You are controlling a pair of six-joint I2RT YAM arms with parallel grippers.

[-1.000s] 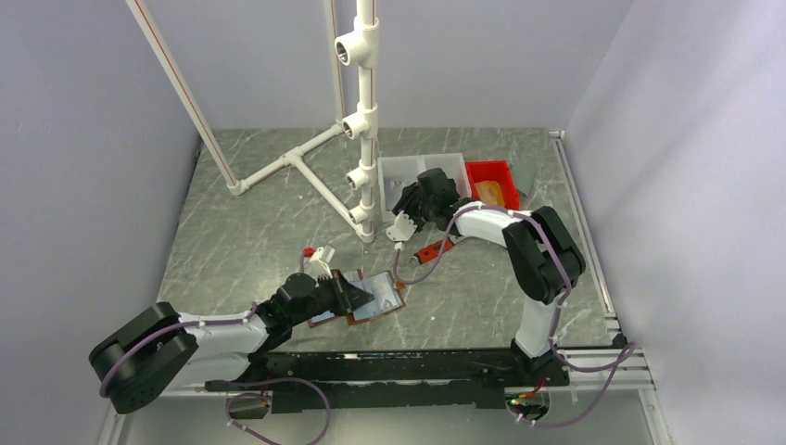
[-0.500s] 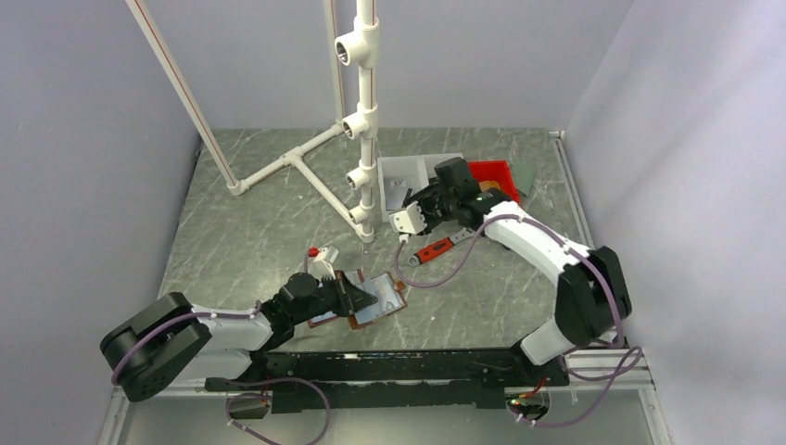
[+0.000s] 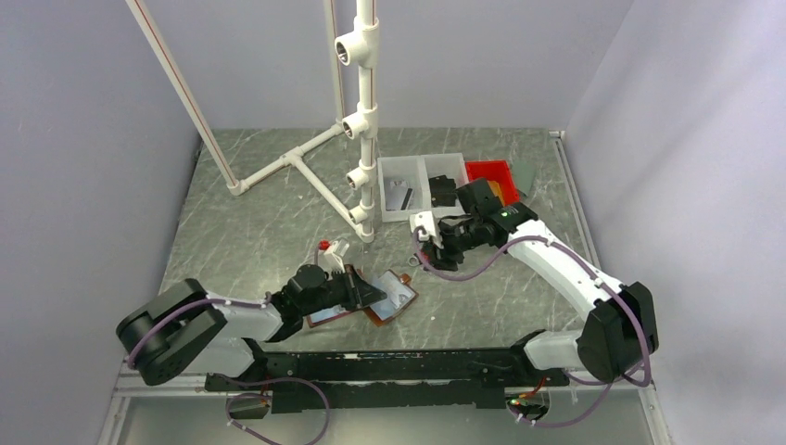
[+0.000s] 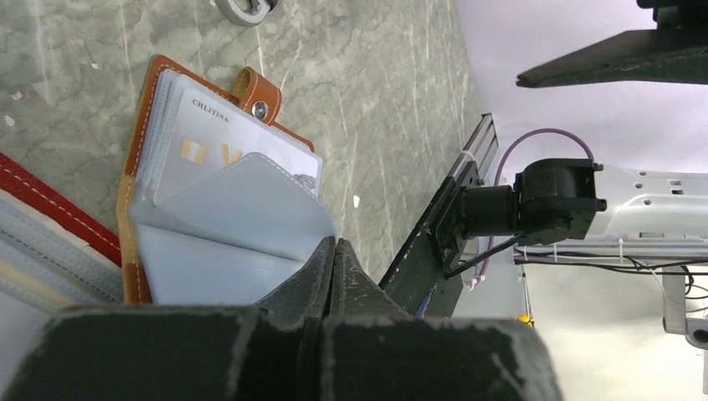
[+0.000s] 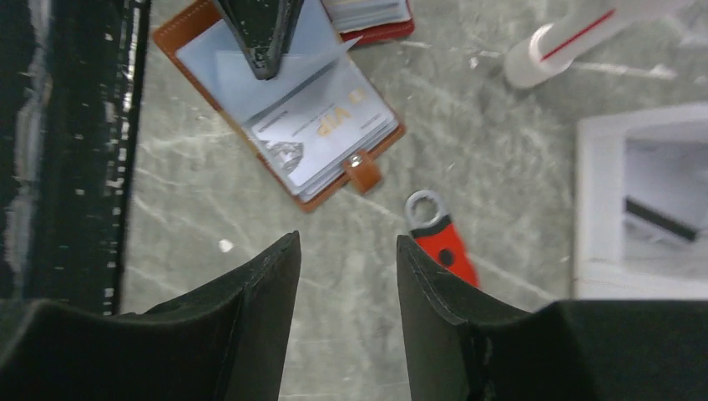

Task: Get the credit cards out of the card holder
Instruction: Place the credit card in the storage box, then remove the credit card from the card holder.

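Observation:
The brown card holder [image 3: 394,298] lies open on the table, just left of centre near the front. Its clear sleeves [image 4: 234,217] show in the left wrist view, with a white credit card [image 4: 225,146] with gold print in the top sleeve. My left gripper [image 4: 334,246] is shut on the edge of one clear sleeve and holds that leaf lifted. In the right wrist view the same holder [image 5: 284,117] and card [image 5: 330,125] lie ahead of my right gripper [image 5: 348,246]. That gripper is open, empty, and hovers above bare table right of the holder.
A second, red card holder [image 4: 50,209] lies beside the brown one, under my left arm. A red-handled tool [image 5: 447,242] lies by my right fingers. A white bin [image 3: 422,185] and a red bin [image 3: 491,174] stand behind. A white pipe frame [image 3: 366,120] rises at the back.
My right arm has swung from over the white bin towards the card holder, its jaws a little wider. My left gripper has shifted slightly right with the sleeve, and the holder moved with it.

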